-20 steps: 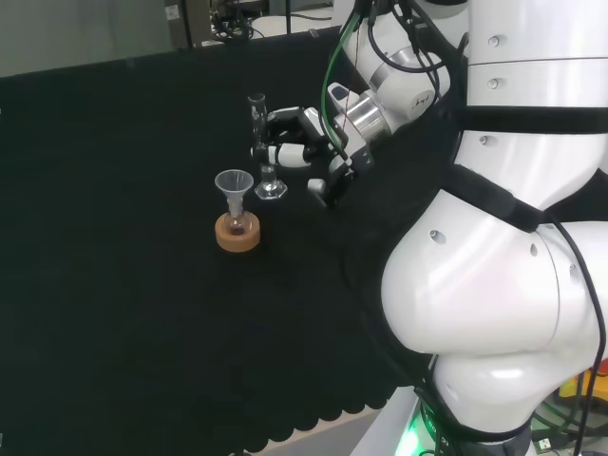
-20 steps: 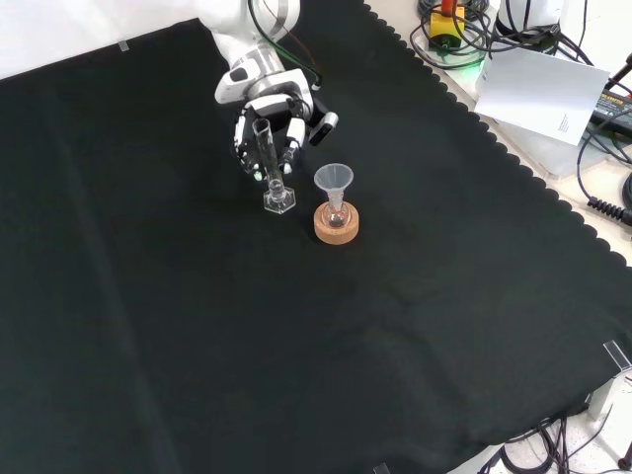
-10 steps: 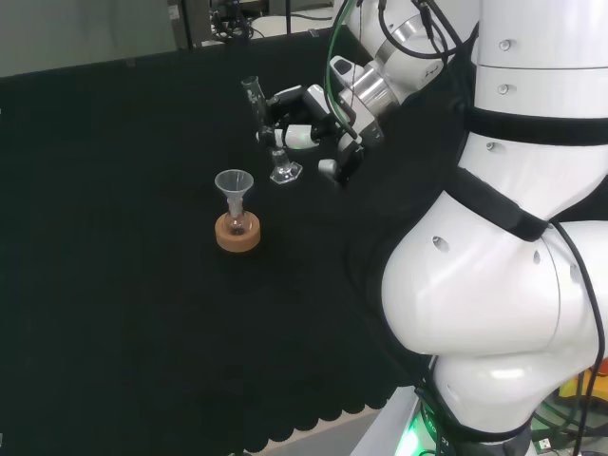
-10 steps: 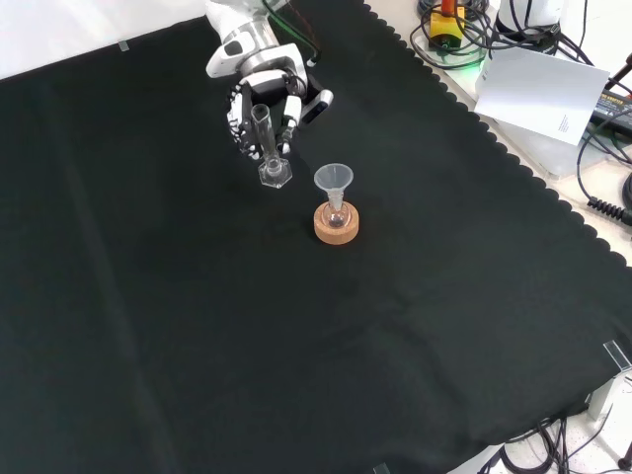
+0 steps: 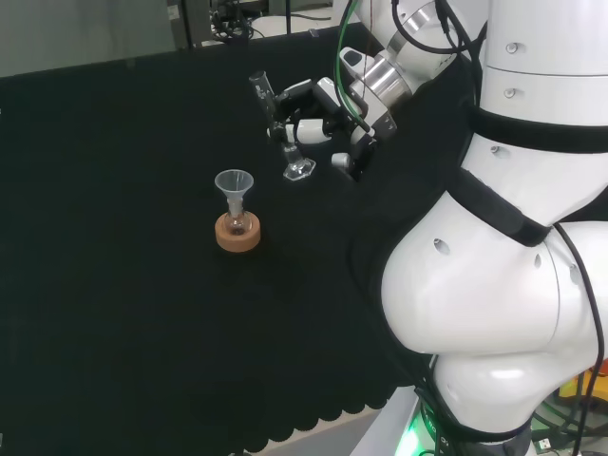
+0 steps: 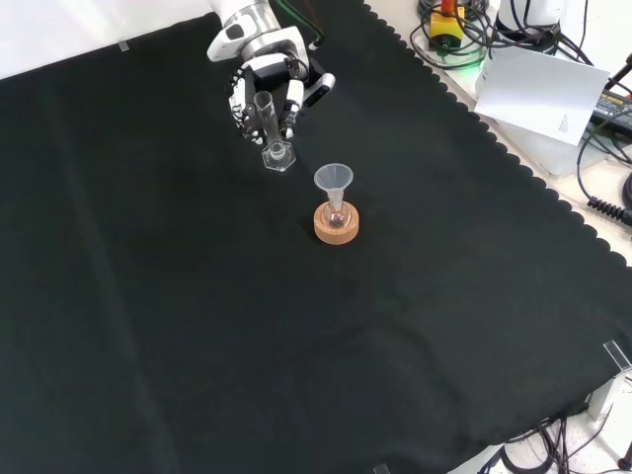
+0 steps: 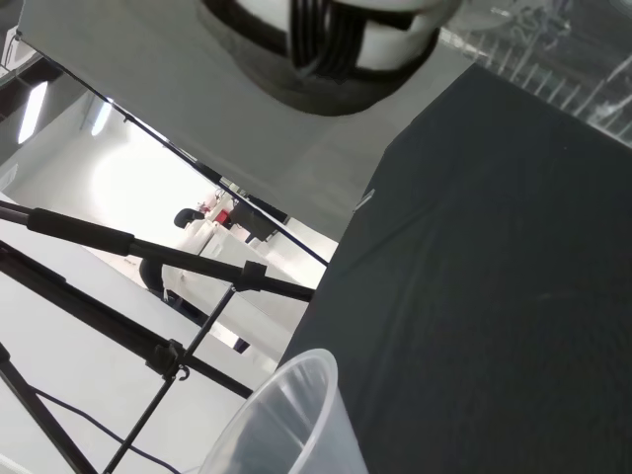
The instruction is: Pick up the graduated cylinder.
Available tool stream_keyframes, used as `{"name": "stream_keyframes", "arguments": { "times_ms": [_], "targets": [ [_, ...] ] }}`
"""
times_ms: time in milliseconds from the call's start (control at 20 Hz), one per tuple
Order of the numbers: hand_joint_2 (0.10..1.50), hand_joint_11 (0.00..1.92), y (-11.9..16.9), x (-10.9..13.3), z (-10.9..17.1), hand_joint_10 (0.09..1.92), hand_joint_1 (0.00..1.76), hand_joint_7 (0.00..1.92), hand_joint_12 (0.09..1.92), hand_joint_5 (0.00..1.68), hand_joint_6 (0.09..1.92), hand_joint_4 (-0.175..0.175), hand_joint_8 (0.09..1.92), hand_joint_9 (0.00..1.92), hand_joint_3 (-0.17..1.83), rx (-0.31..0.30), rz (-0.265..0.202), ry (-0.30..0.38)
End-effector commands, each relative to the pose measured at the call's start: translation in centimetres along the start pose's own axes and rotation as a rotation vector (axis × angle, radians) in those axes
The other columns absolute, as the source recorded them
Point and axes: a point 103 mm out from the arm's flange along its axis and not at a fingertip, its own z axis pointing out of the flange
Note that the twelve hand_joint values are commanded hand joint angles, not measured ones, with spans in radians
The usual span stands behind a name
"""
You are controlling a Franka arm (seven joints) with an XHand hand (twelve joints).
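The graduated cylinder (image 5: 278, 126) is a slim clear tube on a hexagonal foot. It hangs tilted in the head view, its mouth leaning left and its foot off the cloth. The black and white hand (image 5: 318, 119) is shut on it, fingers curled round the tube's middle. From the front, the cylinder (image 6: 269, 126) stands before the hand (image 6: 259, 81), near the top of the cloth. The wrist view has a blurred part of the hand (image 7: 336, 44) and a stretch of the marked cylinder (image 7: 553, 44).
A clear funnel (image 5: 234, 182) sits in a small flask on a cork ring (image 5: 237, 236), to the lower left of the held cylinder in the head view. In the front view the funnel (image 6: 334, 179) and cork ring (image 6: 336, 226) lie to the cylinder's lower right. The funnel's rim (image 7: 286, 410) shows close.
The hand has carried the cylinder up off the cloth and to the right in the head view, away from the funnel. The cylinder now tilts more.
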Motion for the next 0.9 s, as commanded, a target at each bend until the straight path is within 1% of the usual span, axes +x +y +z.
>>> {"name": "stream_keyframes", "arguments": {
  "times_ms": [50, 200, 300, 350, 450, 750, 900],
  "targets": [
    [0.97, 1.31, -0.7, 0.0, -0.4, 0.09, 1.32, 1.45, 0.67, 1.38, 0.31, -0.175, 0.24, 1.79, -0.03, -0.002, -0.009, 0.053],
    [0.97, 1.31, -1.2, 0.0, -0.8, 0.09, 1.32, 1.45, 0.66, 1.38, 0.31, -0.175, 0.24, 1.81, -0.03, 0.004, -0.018, 0.067],
    [0.99, 1.33, -1.6, 0.1, -1.2, 0.09, 1.25, 1.60, 0.64, 1.33, 0.42, -0.170, 0.26, 1.83, -0.04, 0.009, -0.024, 0.069],
    [1.03, 1.33, -1.9, 0.1, -1.4, 0.09, 1.23, 1.65, 0.63, 1.31, 0.47, -0.169, 0.25, 1.83, -0.09, 0.015, -0.027, 0.065],
    [1.06, 1.34, -2.4, 0.2, -1.7, 0.09, 1.21, 1.69, 0.63, 1.28, 0.52, -0.169, 0.23, 1.84, -0.15, 0.025, -0.027, 0.060],
    [1.08, 1.34, -4.0, 0.8, -2.4, 0.09, 1.21, 1.71, 0.62, 1.27, 0.54, -0.169, 0.23, 1.85, -0.17, 0.048, -0.029, 0.034],
    [1.08, 1.34, -4.7, 1.3, -2.4, 0.09, 1.21, 1.72, 0.62, 1.27, 0.55, -0.170, 0.23, 1.85, -0.17, 0.072, -0.031, 0.015]
  ]
}}
